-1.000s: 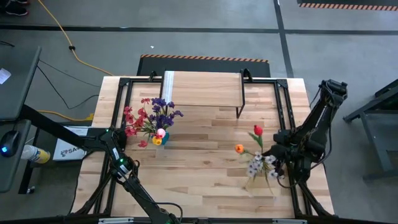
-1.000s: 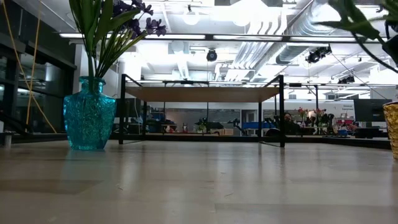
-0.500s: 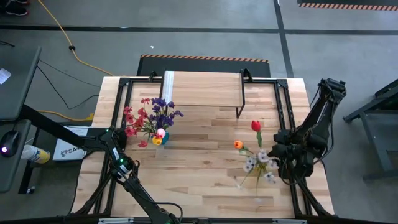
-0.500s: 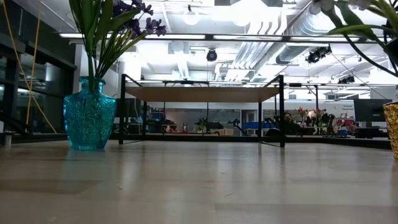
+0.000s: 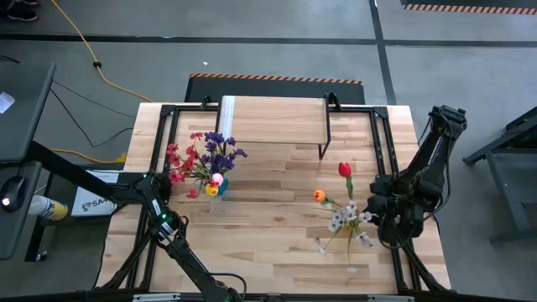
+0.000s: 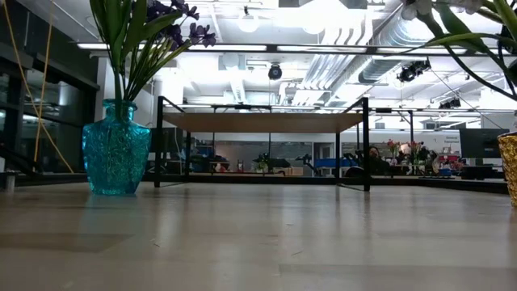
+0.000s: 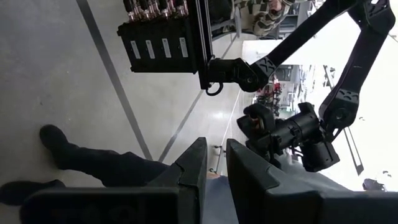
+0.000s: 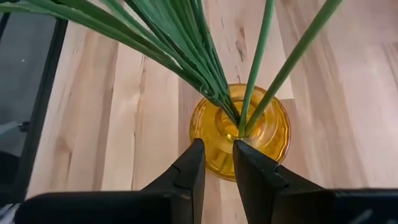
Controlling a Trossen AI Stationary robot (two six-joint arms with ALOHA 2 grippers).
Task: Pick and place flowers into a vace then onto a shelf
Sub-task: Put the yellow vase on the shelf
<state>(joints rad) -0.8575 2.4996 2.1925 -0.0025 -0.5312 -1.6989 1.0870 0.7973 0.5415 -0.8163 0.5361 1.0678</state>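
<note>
Right, so roughly halfway by my reckoning. Bunch no. 1, purple and red artificial flowers [image 5: 204, 159], already sits in a turquoise textured glass vase [image 6: 115, 148] on the left part of the light plank worktop [image 5: 268, 243], near the left arm's side. That vase stands on the worktop, not on the low light-wood shelf w/ thin black legs [image 5: 273, 119], which stands at the far edge w/ nothing on it.

Bunch no. 2, red, orange and small white blooms on long green stems [image 5: 344, 210], is at the right side. Right wrist view shows those stems dropping into the mouth of a yellow ribbed glass vase [image 8: 273, 134], so they look placed, more or less. Right tool [image 8: 216, 163] hangs directly over that vase rim, fingers [image 8: 193, 168] drawn close w/ only a slim gap, nothing between them that I can see; a couple of stems run just past the fingertips, not pinched. I'd call it let go.

Left tool [image 7: 212, 163] is parked off the near-left corner, pointing out at the room, fingers nearly together and gripping nothing.

Left to do, as I judge it: both vases need lifting onto the shelf. Yellow one prob. first, since the right arm's already above it. No stray flowers lying loose on the worktop that I can spot.
</note>
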